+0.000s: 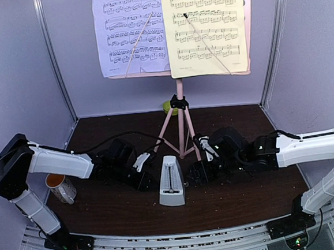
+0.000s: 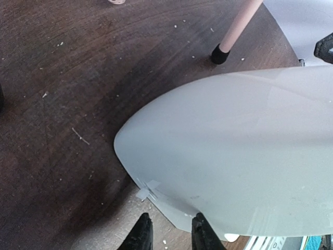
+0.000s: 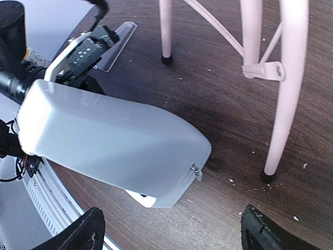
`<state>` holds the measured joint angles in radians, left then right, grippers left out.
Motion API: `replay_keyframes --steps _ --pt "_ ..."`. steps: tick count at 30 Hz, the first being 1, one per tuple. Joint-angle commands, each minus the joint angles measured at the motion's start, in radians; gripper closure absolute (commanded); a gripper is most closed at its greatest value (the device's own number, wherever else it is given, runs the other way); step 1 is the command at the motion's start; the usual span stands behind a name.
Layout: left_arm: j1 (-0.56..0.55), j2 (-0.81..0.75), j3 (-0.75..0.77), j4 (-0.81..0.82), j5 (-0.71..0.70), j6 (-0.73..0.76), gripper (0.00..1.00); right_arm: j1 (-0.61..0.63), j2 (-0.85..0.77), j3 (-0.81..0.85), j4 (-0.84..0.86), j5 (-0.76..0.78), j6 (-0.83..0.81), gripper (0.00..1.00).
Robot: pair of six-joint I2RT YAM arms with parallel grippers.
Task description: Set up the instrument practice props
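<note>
The pink music stand [image 1: 182,126] stands at the back middle of the table. A lavender page [image 1: 129,29] and a pale-yellow page [image 1: 205,26] rest on its desk. In front of it the small grey metronome [image 1: 171,182] stands upright, its pendulum face showing. My left gripper [image 2: 170,233] sits low at the metronome's [image 2: 234,151] left side. Its jaws are narrowly open with a corner of the metronome's base showing between them, and the right fingertip is almost at the base edge. My right gripper [image 3: 174,232] is wide open on the other side, clear of the metronome [image 3: 114,146].
A white mug [image 1: 61,187] stands at the left beside my left arm. A lime-green bowl [image 1: 167,106] shows behind the stand's pole. The stand's pink legs [image 3: 283,104] spread close behind both grippers. A clear flat piece [image 3: 117,41] lies on the table.
</note>
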<state>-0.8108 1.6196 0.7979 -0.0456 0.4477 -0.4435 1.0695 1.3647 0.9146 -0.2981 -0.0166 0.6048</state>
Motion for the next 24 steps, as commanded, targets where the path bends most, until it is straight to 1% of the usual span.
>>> replay_keyframes --steps 1,3,6,9,15,19,24 --pt "-0.005 -0.033 0.025 0.065 0.046 0.02 0.71 0.036 -0.015 -0.01 0.064 0.07 -0.011 0.08" --pt "-0.004 -0.054 0.023 0.043 0.025 0.029 0.7 0.058 -0.016 -0.008 0.086 0.105 -0.014 0.05" --pt "-0.004 -0.084 0.021 0.008 -0.024 0.041 0.67 0.092 -0.013 -0.005 0.142 0.151 -0.024 0.04" --pt "-0.004 -0.099 0.028 -0.028 -0.074 0.049 0.64 0.126 0.012 0.014 0.162 0.215 -0.029 0.03" --pt "-0.004 -0.127 0.018 -0.02 -0.097 0.033 0.62 0.189 0.088 0.06 0.251 0.333 -0.072 0.02" --pt "-0.004 -0.14 0.015 -0.028 -0.104 0.031 0.62 0.207 0.113 0.074 0.271 0.388 -0.106 0.05" --pt "-0.004 -0.161 0.01 -0.043 -0.112 0.032 0.62 0.209 0.129 0.07 0.293 0.444 -0.119 0.14"
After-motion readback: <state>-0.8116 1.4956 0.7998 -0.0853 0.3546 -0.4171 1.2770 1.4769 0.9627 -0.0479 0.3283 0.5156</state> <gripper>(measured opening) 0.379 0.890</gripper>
